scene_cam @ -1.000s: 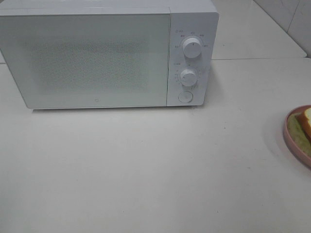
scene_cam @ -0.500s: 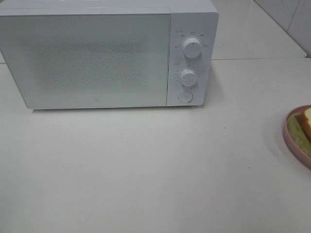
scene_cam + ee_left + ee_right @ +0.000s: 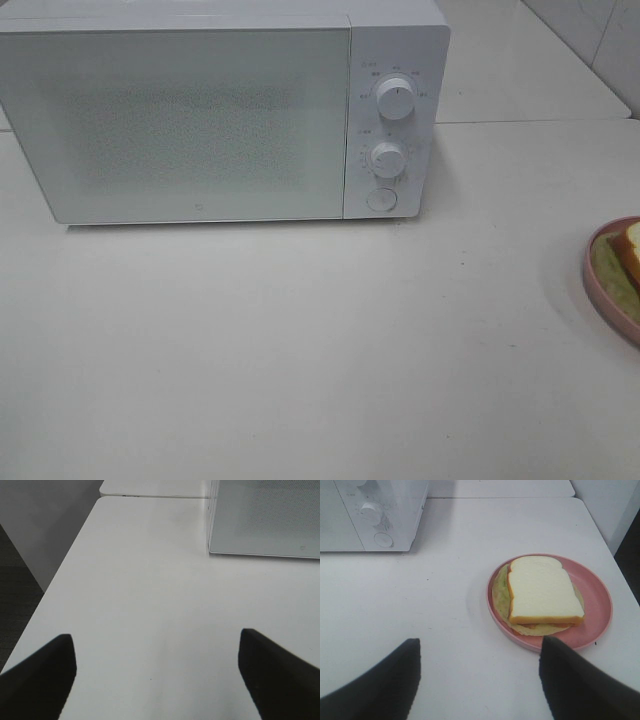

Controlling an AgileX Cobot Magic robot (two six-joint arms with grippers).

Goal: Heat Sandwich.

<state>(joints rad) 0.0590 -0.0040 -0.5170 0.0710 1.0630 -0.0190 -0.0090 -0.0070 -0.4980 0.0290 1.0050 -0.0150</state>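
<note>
My left gripper (image 3: 156,672) hangs over bare white table (image 3: 150,590) with its 2 black fingers (image 3: 42,675) spread wide and nothing between them; the corner of the microwave (image 3: 265,520) sits ahead of it. My right gripper (image 3: 480,680) is also spread wide and empty, hovering just short of the pink plate (image 3: 597,605). The sandwich (image 3: 542,592) lies on that plate, a pale slice with tan crust on top and greenish filling showing under its edges. From the high camera the microwave stands at the back of the table, door closed, with 2 dials (image 3: 396,100) and 1 round button (image 3: 381,200), and the plate sits well off to its right, cut by the picture's edge.
</note>
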